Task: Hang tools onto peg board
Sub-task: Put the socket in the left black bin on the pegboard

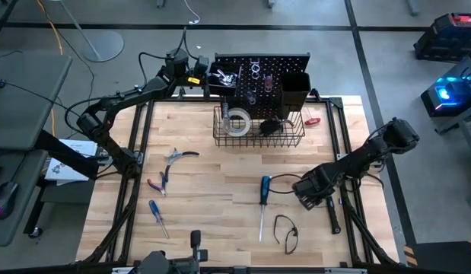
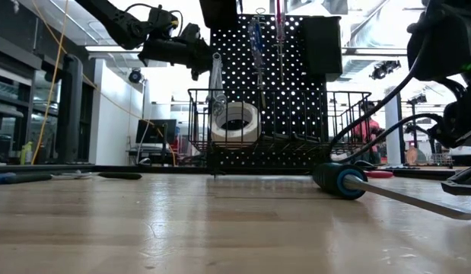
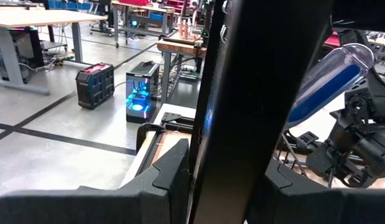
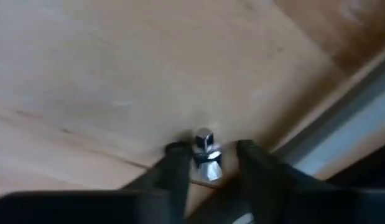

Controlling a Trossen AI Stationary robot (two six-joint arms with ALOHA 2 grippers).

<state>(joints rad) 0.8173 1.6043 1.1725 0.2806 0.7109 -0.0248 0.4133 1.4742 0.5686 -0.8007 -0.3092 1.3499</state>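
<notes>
Right of the blue screwdriver (image 1: 264, 190), the right gripper (image 4: 208, 163) straddles the silver end of a black-handled tool (image 4: 205, 155), fingers not clenched yet; squeeze squarely before lifting. Left gripper's (image 1: 197, 74) state: cannot tell.

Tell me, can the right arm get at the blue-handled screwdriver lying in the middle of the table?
Probably yes. The blue-handled screwdriver lies on bare wood just beside the right gripper, with nothing between them, though that gripper's fingers already straddle the silver end of a black-handled tool.
</notes>
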